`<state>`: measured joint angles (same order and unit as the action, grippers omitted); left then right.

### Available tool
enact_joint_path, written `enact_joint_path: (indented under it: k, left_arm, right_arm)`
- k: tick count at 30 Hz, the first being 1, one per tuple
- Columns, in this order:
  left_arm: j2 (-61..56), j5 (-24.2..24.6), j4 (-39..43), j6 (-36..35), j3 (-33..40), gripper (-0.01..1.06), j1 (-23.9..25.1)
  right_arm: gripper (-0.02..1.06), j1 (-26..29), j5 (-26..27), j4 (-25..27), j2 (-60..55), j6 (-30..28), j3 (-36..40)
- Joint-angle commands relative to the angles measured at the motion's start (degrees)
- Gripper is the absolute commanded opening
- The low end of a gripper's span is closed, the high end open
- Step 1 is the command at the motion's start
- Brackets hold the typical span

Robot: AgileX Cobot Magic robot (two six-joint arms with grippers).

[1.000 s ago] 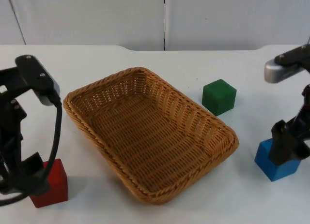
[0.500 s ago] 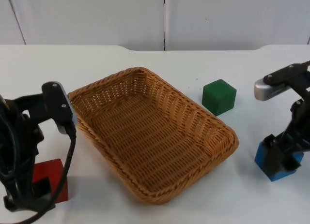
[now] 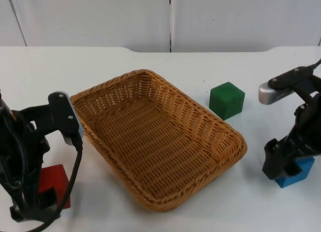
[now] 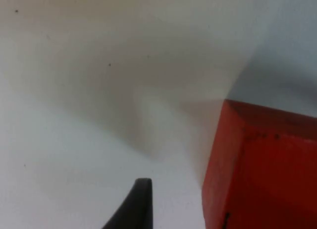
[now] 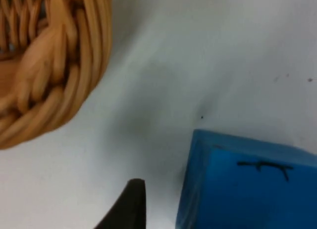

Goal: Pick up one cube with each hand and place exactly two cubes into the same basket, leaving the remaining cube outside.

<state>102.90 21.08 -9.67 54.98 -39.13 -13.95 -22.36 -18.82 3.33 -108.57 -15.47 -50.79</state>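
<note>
- The red cube [image 3: 52, 184] is seen on the white table [image 3: 165, 66] at the near left, well apart from the wicker basket [image 3: 200, 157] at the middle of the table; the blue cube [image 3: 296, 173] lies at the near right, just beyond the basket's right end.
- The green cube [image 3: 227, 99] stands beside the basket's far right rim, with no gripper by it, and is judged the one to be left outside.
- The left gripper [image 3: 37, 204] is lowered at the red cube; in the left wrist view the cube [image 4: 262, 169] stands close beside one black fingertip [image 4: 131, 206], with table between them.
- The right gripper [image 3: 281, 164] is lowered at the blue cube's basket-side face; in the right wrist view the cube [image 5: 250, 182] sits just beside the fingertip [image 5: 126, 206].
- Both grippers are open, though how far cannot be told, and nothing is gripped.
- Each cube is nearer its own arm, and the basket lies inward from both.
</note>
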Motion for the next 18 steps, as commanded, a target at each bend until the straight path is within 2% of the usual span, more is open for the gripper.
enact_joint_path:
  k: [1,13,18]
  left_arm:
    - [0.14,-0.72,-0.09,0.09,-0.2,1.05,-0.36]
    - [1.05,-1.0,-0.56,0.09,-0.2,1.05,-0.36]
    - [1.05,-1.36,-1.9,0.09,-0.2,1.05,-0.36]
  right_arm:
    - [1.05,-0.21,0.63,-0.04,-0.8,-0.03,-0.3]
    - [1.05,-0.21,0.63,-0.04,-2.11,-0.03,-0.3]
    - [1.0,-0.21,0.63,-0.04,-2.1,0.91,-0.3]
